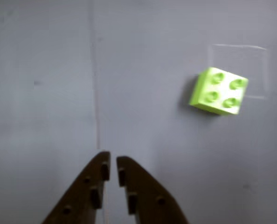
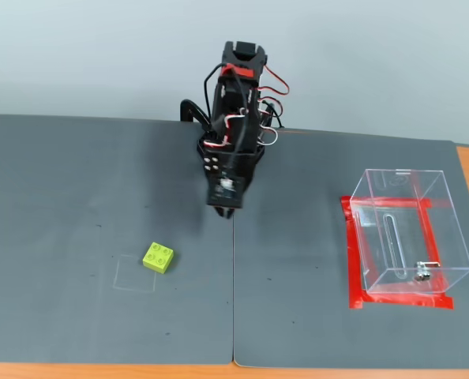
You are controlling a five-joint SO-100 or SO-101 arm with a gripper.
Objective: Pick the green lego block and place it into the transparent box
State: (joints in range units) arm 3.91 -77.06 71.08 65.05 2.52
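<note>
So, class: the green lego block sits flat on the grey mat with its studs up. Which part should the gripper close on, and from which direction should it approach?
Probably best from straight above, closing on two opposite flat side walls of the green lego block, below the studs. It lies flat, studs up, slightly turned against the faint square outline, so the gripper should rotate to match. The mat around it is bare, leaving room for both fingers.

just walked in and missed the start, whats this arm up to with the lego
A single robot arm is set to move the green lego block into the transparent box, but nothing is held yet. The gripper hangs above the grey mat with its jaws nearly closed and empty. In the fixed view the block sits on the mat to the left of the arm, at the corner of a faint outlined square. The box stands empty on the right, bordered by red tape.
</note>
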